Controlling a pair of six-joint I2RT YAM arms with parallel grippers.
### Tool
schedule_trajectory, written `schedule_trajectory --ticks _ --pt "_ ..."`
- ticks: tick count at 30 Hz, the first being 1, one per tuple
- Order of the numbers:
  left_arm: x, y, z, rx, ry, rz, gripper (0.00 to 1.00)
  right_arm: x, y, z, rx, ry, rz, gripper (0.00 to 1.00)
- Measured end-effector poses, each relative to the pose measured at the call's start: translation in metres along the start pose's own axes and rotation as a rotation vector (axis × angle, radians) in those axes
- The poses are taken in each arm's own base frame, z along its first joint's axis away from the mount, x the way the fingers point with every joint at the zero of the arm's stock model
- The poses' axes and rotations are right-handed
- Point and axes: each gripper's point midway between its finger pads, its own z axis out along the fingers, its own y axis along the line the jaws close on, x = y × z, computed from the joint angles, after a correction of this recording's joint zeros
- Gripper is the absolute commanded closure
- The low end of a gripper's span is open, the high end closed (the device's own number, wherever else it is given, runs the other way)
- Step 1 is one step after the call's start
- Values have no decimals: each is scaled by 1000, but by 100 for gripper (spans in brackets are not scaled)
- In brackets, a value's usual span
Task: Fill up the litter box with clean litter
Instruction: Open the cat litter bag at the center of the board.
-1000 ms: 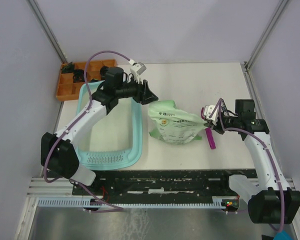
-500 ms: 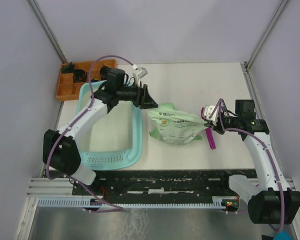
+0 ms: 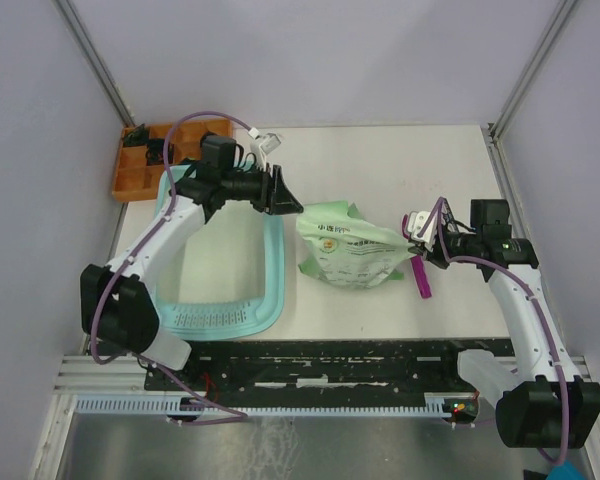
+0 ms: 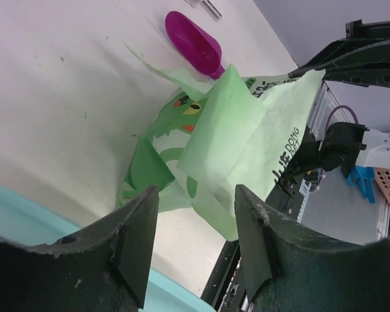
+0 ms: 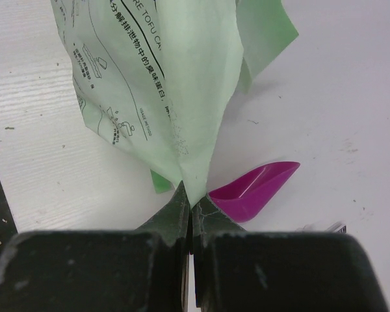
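Observation:
The light teal litter box lies at the left of the table, its ribbed ledge nearest the arm bases. My left gripper hovers open over its far right corner, pointing at the green and white bag, with nothing between its fingers. In the left wrist view the gripper faces the bag's open torn top, apart from it. My right gripper is shut on the bag's corner, also seen from above. No litter shows; it is hidden.
A magenta scoop lies on the table just right of the bag, beside my right fingers. An orange compartmented tray sits at the far left corner. Frame posts and walls close in both sides.
My left arm has drawn back to the left, taking its open gripper a little away from the bag's top. The right arm, bag and scoop have not moved.

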Motion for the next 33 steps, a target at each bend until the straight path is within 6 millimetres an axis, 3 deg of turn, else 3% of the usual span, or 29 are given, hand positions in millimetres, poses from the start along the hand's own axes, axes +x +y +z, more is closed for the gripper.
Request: schedule_trajectory --ticks 9,21,24,28,31,33 --pt "2 -14 -10 32 -31 10 46 0 0 0 1 0 0 98" --pt "8 -12 25 115 20 -46 51 0 0 0 2 2 1 98" --pt "4 -19 38 142 32 -33 65 1 -1 0 4 7 1 98" --pt "-3 -36 43 179 28 4 96 3 -2 -1 12 20 3 98" --pt "-8 -45 43 207 17 29 97 5 -4 -1 21 30 11 90" --pt "-10 -50 42 217 13 39 97 6 -5 -2 28 36 27 70"
